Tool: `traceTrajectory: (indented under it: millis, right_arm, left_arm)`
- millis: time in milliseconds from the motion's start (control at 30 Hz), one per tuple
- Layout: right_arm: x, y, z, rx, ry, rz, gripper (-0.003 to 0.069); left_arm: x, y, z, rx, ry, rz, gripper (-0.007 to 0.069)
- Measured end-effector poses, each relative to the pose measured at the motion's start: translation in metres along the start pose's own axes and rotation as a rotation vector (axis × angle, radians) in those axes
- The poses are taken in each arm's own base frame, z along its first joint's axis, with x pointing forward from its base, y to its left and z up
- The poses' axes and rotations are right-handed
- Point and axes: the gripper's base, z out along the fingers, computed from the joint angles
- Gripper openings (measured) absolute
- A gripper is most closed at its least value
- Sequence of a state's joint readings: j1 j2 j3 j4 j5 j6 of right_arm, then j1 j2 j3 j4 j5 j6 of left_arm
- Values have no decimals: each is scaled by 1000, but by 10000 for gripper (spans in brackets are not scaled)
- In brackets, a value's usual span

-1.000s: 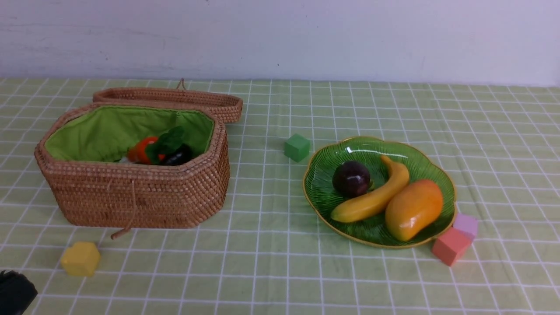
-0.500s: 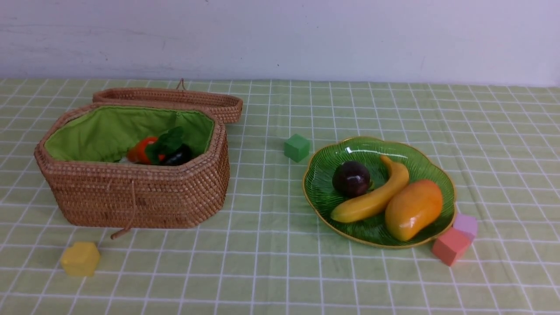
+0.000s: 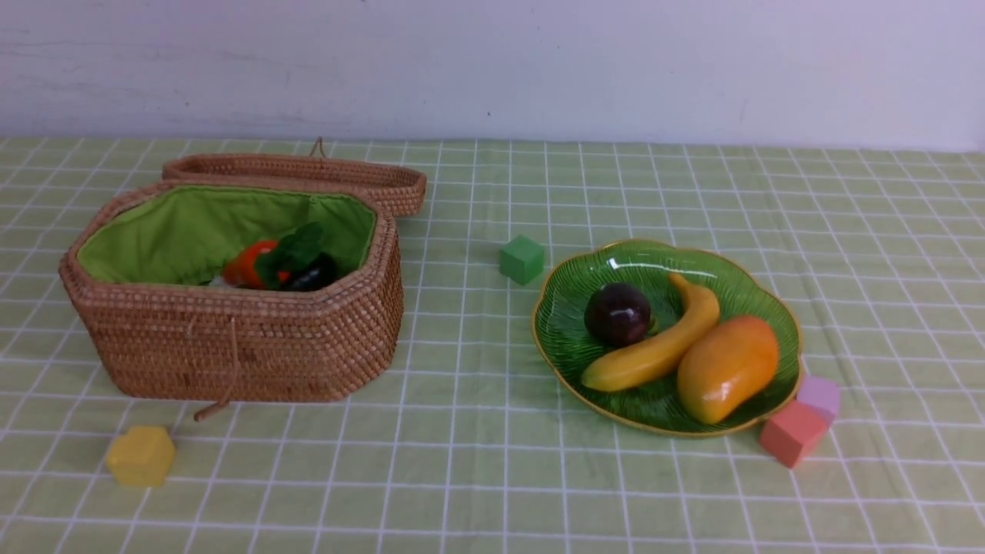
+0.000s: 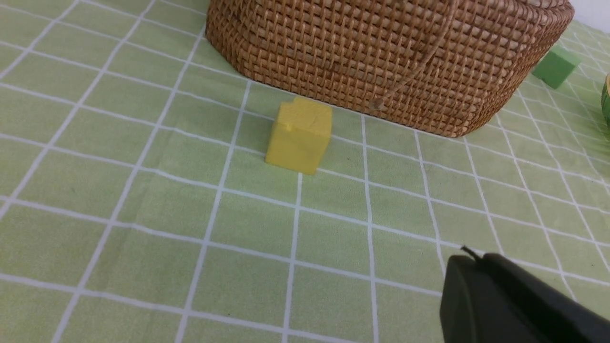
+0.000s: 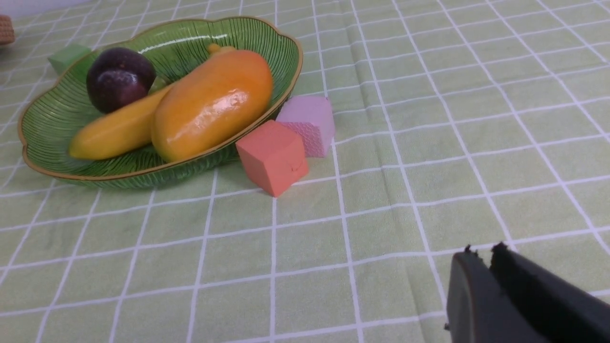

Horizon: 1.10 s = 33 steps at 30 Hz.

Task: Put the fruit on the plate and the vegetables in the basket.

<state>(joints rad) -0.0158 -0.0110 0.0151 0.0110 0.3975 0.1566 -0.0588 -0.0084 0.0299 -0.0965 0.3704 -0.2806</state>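
Left arm has just cleared the front view; a second ago its dark tip sat at the bottom-left corner, now gone. Nothing on the table shifted with it.

Left gripper [image 4: 469,267]: jaws fully closed, empty, hovering over the checked cloth near the small yellow foam block [image 4: 299,136]. Right gripper [image 5: 481,262]: only a thin slit between the jaws, holding nothing, well apart from the dish.

Fruit: long yellow banana [image 3: 658,346], plump orange-yellow mango [image 3: 727,368] and small round dark purple fruit [image 3: 617,313] all lie in the green leaf-shaped glass plate [image 3: 569,350].

Vegetables: orange-red carrot with green leaves [image 3: 258,261] and dark purple eggplant [image 3: 314,273] show inside the brown woven rattan basket [image 3: 231,346]. Potato is probably below the rim; can't confirm from here.

Judgement: sorting looks done, arms parked.
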Motion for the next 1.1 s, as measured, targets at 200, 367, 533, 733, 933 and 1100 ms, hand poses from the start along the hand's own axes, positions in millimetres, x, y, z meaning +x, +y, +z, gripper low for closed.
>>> traceTrajectory:
  millis: [200, 367, 533, 733, 933, 1100]
  right_arm:
    - [0, 0, 0, 0, 0, 0, 69]
    - [0, 0, 0, 0, 0, 0, 76]
    - [0, 0, 0, 0, 0, 0, 85]
    - [0, 0, 0, 0, 0, 0, 95]
    - [0, 0, 0, 0, 0, 0, 103]
    - [0, 0, 0, 0, 0, 0, 110]
  left_arm:
    - [0, 0, 0, 0, 0, 0, -13]
    - [0, 0, 0, 0, 0, 0, -13]
    - [0, 0, 0, -1, 0, 0, -13]
    - [0, 0, 0, -2, -1, -1, -11]
    - [0, 0, 0, -2, -1, -1, -8]
    - [0, 0, 0, -2, -1, -1, -2]
